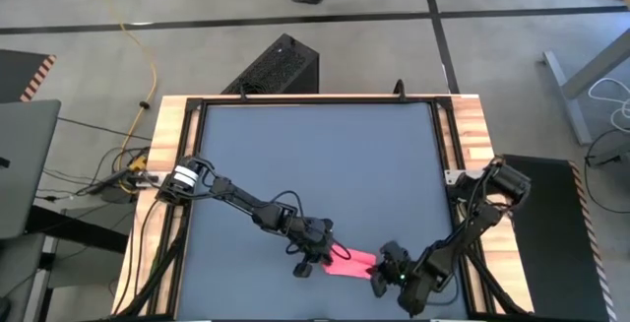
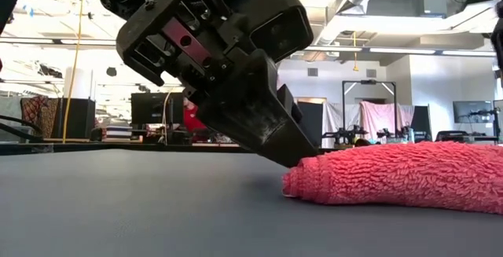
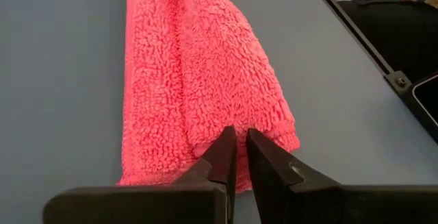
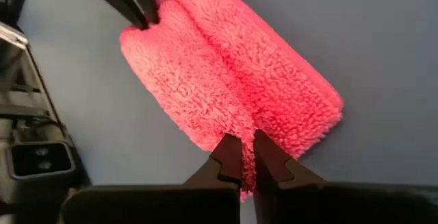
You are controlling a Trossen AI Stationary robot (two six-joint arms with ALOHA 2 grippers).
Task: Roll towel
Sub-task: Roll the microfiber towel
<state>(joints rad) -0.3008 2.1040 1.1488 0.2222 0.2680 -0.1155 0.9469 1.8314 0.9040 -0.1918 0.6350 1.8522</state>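
Observation:
The pink towel (image 1: 350, 263) lies near the table's near edge as a short thick roll with a crease along it (image 4: 233, 73), resting on its underside (image 2: 409, 177). My left gripper (image 1: 313, 259) is at the towel's left end, slanting down, its fingers nearly together (image 3: 239, 140). My right gripper (image 1: 380, 273) is at the right end, its fingers closed with pink pile between them (image 4: 243, 148). My left gripper has its fingertips (image 3: 227, 145) on the towel's left end (image 3: 236, 125), on the nearer of the two bulges, slanting down from the left. Only a little pile sits between the tips. The towel lies on the table. My right gripper pinches the edge of the towel's right end (image 4: 241, 131) between its two fingertips, slanting down from the right and near side. Pink cloth shows in the narrow gap between the fingers. How many layers cannot be told. The towel rests on the table.
The table's black frame rail (image 3: 383, 59) runs close by on the near side (image 4: 27, 114). Bare dark tabletop (image 1: 315, 155) stretches toward the far edge. A black box (image 1: 281, 66) stands on the floor beyond the table.

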